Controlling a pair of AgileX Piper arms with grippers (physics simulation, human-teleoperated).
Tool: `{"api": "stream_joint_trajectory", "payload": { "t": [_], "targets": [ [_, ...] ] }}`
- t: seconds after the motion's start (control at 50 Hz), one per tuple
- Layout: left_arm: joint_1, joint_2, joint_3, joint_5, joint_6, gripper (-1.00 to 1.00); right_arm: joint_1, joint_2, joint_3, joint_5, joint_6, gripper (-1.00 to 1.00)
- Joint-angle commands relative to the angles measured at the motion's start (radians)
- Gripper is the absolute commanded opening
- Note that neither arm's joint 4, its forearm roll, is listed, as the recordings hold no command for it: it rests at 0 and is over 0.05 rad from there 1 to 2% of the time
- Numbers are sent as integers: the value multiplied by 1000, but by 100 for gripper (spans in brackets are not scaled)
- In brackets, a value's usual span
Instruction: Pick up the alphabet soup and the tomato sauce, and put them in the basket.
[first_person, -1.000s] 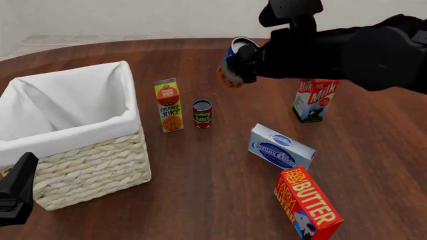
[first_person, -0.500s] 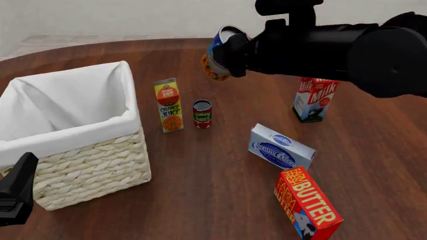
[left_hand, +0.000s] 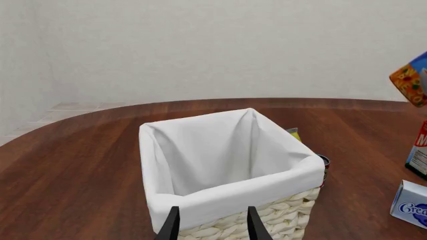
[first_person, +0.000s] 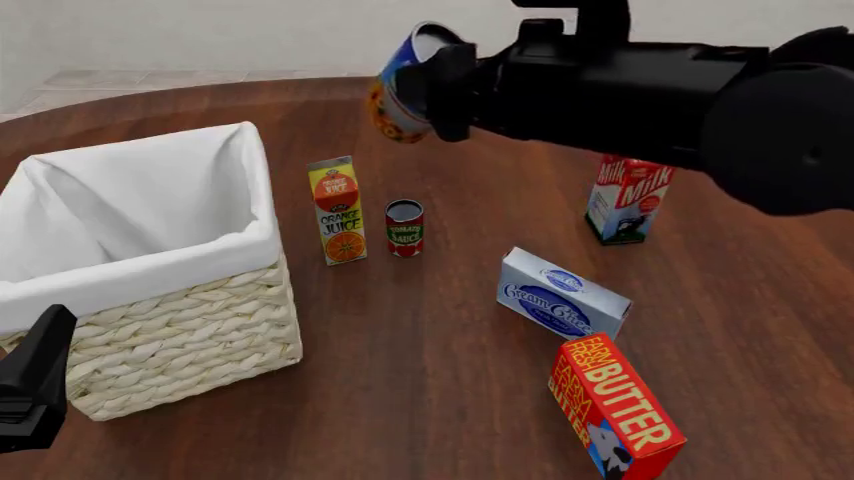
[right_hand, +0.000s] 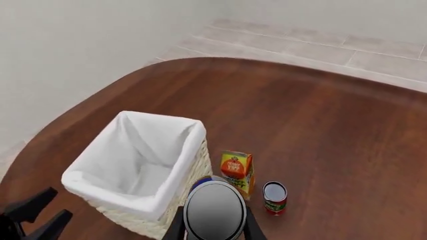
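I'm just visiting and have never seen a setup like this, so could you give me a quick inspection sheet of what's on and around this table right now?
Surface: dark wooden table, rounded far edge.
Job's things: alphabet soup held in the air, tilted; tomato sauce upright on the table; basket at the left, nothing seen inside its white liner.
Clutter: orange juice carton beside the sauce; milk carton; cream cheese box; butter box.
Grippers: right gripper shut on the soup; left gripper open, low by the basket's near side.
Cables: nothing seen.
Surroundings: plain pale wall, tiled floor.
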Motion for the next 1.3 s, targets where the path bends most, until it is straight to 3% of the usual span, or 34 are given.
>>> {"api": "stream_joint_trajectory", "payload": {
  "t": [0.02,0.62,1.3],
  "targets": [
    [0,0,0,0,0,100,35,-7,-7,-36,31,-100],
    [0,0,0,0,0,100,121,2,-5,-118,58,-100],
    [0,0,0,0,0,100,170,99,-61,-141,36,-100]
  ]
}}
